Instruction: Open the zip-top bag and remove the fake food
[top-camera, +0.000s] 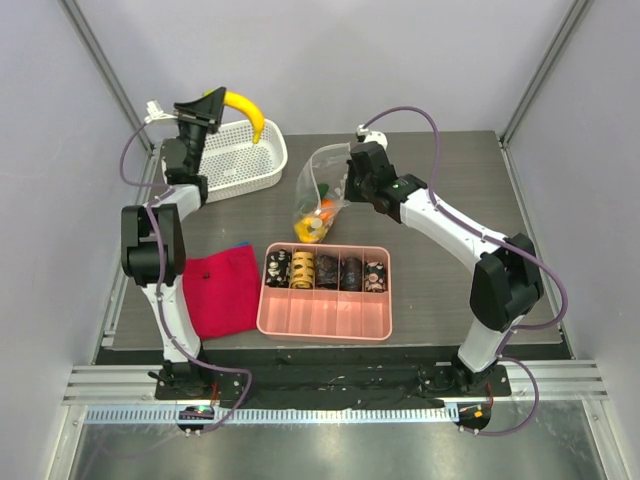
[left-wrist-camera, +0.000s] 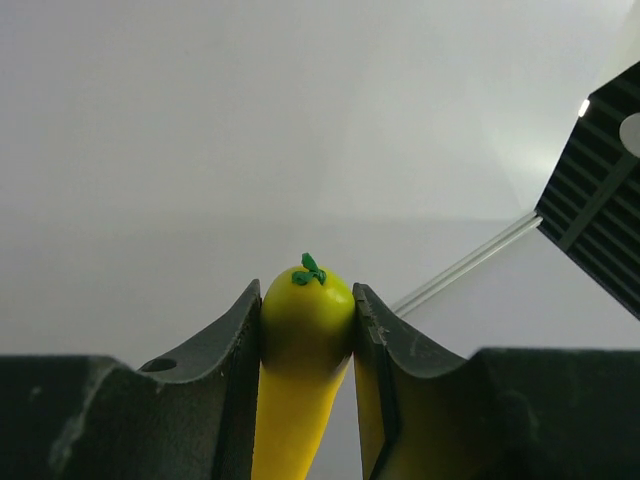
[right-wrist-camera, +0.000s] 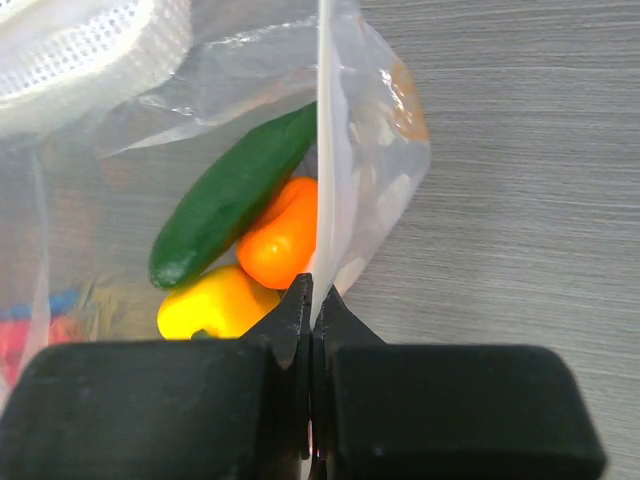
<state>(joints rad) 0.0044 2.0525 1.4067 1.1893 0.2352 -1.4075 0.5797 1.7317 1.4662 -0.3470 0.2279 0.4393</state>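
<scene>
Fingers (left-wrist-camera: 235, 335) of our left gripper (left-wrist-camera: 308, 310) squeeze the banana (top-camera: 248, 108) up high by the white basket (top-camera: 262, 172) so we can drop it in, and our right gripper (right-wrist-camera: 310, 295) pinches the zip-top bag (top-camera: 322, 182) by its edge, holding it up so the other fake food (right-wrist-camera: 280, 240) does not fall out

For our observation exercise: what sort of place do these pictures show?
Likely a robot lab cell: two arms bolted to a dark table, plain white walls on an aluminium frame, and toy props like a banana and zip-top bag.
</scene>
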